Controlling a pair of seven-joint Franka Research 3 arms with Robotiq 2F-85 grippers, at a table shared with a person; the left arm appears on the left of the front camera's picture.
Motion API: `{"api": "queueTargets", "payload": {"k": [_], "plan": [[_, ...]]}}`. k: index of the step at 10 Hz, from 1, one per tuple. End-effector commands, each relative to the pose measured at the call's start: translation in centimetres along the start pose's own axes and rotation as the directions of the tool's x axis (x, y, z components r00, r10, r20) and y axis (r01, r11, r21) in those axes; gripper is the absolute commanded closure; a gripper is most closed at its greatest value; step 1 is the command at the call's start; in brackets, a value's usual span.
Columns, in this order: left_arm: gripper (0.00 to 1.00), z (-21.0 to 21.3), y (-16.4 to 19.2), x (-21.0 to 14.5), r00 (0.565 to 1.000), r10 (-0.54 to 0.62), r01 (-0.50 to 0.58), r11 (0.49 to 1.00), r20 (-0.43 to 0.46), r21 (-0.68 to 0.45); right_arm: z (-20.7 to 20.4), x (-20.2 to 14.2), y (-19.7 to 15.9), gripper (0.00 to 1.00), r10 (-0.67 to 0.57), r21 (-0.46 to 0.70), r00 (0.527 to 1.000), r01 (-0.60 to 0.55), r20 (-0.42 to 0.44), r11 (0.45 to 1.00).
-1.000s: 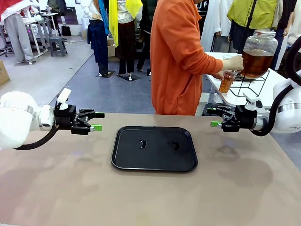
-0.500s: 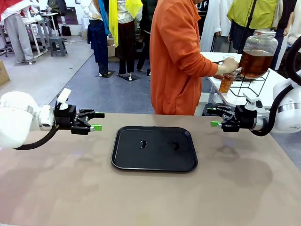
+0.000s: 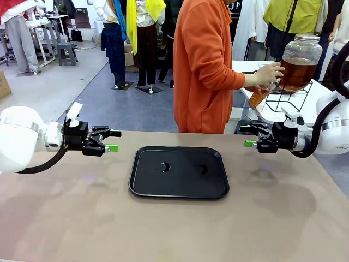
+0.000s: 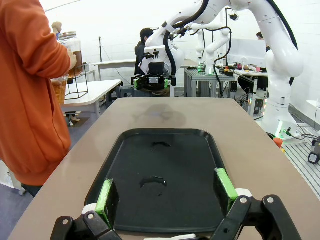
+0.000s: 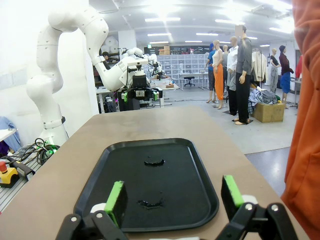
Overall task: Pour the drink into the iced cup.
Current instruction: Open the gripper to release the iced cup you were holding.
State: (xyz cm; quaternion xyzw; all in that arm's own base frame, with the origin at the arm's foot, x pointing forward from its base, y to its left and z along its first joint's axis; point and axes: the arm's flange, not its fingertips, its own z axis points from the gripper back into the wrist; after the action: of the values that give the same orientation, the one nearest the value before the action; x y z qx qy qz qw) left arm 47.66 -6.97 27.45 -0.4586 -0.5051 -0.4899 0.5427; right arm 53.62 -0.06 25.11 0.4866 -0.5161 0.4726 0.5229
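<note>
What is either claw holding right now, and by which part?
Nothing. The left claw and right claw both hover open and empty beside the black tray. The person's hand holds the cup of drink around its upper part, by the dispenser jar.

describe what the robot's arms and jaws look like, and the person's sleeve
Both arms are glossy white with rounded joints and black cables. The left gripper and right gripper are black linkages tipped with bright green pads. The person's sleeve is long, loose and orange.

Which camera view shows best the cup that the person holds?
The front view: the cup is tilted in the person's hand, with amber drink inside, beside the jar. The left wrist view shows it partly hidden behind the orange sleeve.
</note>
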Motion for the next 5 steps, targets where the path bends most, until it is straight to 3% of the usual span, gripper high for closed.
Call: {"api": "queueTargets", "payload": {"k": [1,5], "plan": [[0.00,-0.10,0.11,0.12,1.000,-0.003,0.003,1.000,0.001,-0.002,-0.14,0.27,-0.07,0.00,0.005,-0.003,1.000,-0.005,0.004,1.000],[0.00,-0.10,0.11,0.12,1.000,-0.003,0.003,1.000,0.001,-0.002,-0.14,0.27,-0.07,0.00,0.005,-0.003,1.000,-0.005,0.004,1.000]]}}
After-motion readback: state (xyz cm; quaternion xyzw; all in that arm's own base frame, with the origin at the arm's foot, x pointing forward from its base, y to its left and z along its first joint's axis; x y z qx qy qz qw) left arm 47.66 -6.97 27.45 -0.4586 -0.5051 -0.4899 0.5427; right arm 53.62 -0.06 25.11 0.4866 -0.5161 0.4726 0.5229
